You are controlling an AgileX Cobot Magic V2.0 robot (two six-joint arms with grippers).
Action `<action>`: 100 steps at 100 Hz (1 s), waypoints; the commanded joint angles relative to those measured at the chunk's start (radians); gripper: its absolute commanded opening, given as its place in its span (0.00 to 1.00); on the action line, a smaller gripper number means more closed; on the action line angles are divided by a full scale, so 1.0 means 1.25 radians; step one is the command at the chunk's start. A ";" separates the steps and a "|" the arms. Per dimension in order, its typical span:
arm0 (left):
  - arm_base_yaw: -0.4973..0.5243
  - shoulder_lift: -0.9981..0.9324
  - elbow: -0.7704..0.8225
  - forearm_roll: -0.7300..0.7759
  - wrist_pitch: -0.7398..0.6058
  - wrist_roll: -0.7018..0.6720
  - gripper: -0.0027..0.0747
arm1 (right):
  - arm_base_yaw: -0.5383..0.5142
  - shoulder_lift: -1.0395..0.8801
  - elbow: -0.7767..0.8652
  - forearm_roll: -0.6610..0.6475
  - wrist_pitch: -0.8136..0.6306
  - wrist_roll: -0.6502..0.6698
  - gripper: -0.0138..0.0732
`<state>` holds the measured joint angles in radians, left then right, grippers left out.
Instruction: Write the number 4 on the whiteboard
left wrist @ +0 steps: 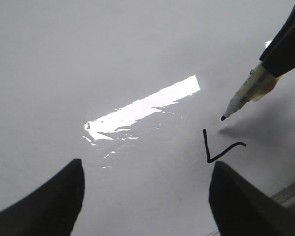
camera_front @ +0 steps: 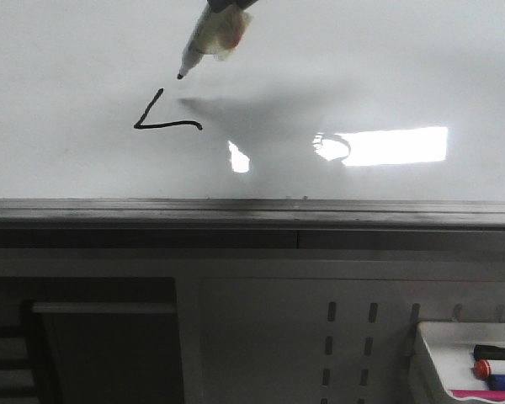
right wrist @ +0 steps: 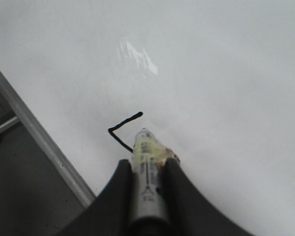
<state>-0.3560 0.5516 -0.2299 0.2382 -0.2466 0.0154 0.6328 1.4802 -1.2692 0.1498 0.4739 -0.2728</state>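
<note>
The whiteboard (camera_front: 387, 76) stands upright and glossy, with a bright glare patch (camera_front: 396, 145). On it is a thin black ink mark (camera_front: 164, 126): a slanted stroke joined to a bar, shaped like an L. No full 4 shows. My right gripper (right wrist: 147, 162) is shut on the white marker pen (right wrist: 146, 147). The pen's black tip (camera_front: 181, 76) hangs just off the board, up and to the right of the mark's top end. My left gripper (left wrist: 147, 164) is open and empty facing bare board, beside the mark (left wrist: 214, 156).
A grey metal rail (camera_front: 236, 212) runs along the board's bottom edge. Below it, at the front right, a small white tray (camera_front: 429, 353) holds spare markers (camera_front: 497, 369). A perforated panel (camera_front: 353, 337) stands beside the tray.
</note>
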 commanded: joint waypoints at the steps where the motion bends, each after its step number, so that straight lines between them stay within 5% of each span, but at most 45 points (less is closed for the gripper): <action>1: 0.001 0.002 -0.030 -0.014 -0.062 -0.001 0.67 | -0.011 -0.010 -0.030 -0.005 -0.062 -0.007 0.09; 49: -0.013 0.002 -0.030 0.039 -0.064 -0.001 0.67 | 0.059 0.009 0.026 0.009 0.014 -0.007 0.08; 83: -0.214 0.128 -0.032 0.187 -0.065 -0.003 0.67 | 0.146 -0.049 0.026 0.011 0.058 -0.007 0.08; 100: -0.243 0.243 -0.049 0.191 -0.092 -0.002 0.67 | 0.192 -0.053 0.026 0.011 0.096 -0.007 0.08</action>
<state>-0.6467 0.8024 -0.2461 0.4841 -0.2633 0.0136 0.8508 1.4563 -1.2096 0.1610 0.6209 -0.2731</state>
